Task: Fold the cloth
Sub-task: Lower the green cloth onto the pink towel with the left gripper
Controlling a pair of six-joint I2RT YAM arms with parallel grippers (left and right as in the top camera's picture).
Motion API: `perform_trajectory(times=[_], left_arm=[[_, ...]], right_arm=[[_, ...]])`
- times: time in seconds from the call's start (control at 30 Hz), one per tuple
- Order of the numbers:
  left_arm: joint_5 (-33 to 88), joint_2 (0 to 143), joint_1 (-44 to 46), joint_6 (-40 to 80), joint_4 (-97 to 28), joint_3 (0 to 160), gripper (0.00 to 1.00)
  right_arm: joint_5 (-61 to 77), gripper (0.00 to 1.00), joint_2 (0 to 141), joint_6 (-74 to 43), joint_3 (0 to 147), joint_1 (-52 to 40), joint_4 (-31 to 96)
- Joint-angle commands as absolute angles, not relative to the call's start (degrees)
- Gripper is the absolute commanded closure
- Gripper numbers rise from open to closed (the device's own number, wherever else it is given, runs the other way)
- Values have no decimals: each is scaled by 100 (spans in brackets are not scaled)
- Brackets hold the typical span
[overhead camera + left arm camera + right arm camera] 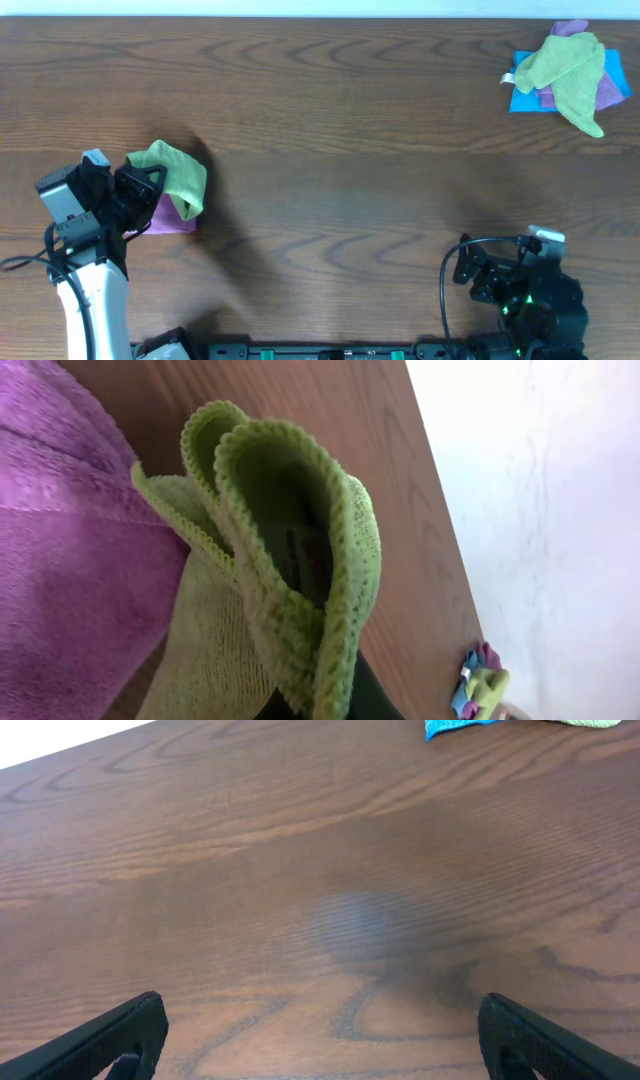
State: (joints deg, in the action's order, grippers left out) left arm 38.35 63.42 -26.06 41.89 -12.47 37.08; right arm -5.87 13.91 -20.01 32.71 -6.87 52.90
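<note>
Now | green cloth (pixel 180 172) in left pincer (pixel 152 186) | over purple cloth (pixel 172 217)

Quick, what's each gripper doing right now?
Left gripper: closed on the green cloth.
Right gripper: open, holding nothing.

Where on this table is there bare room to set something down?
The middle of the table is bare, from the green cloth at the left across to the cloth pile in the far right corner. The strip before the open right tool is free too. Crowded: the left, where the left tool holds the green cloth over a purple cloth.
</note>
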Motion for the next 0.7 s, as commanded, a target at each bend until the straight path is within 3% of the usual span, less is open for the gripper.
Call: perform_trajectory(times=[0.0, 0.67], left_arm=[[3730, 6438, -2718, 4069, -1133, 3730, 94], [3380, 6777, -2902, 4066, -982, 3730, 94]], right_arm=[[-620, 1, 1376, -2078, 3249, -624, 5299], [-620, 1, 1376, -2078, 3249, -624, 5299]])
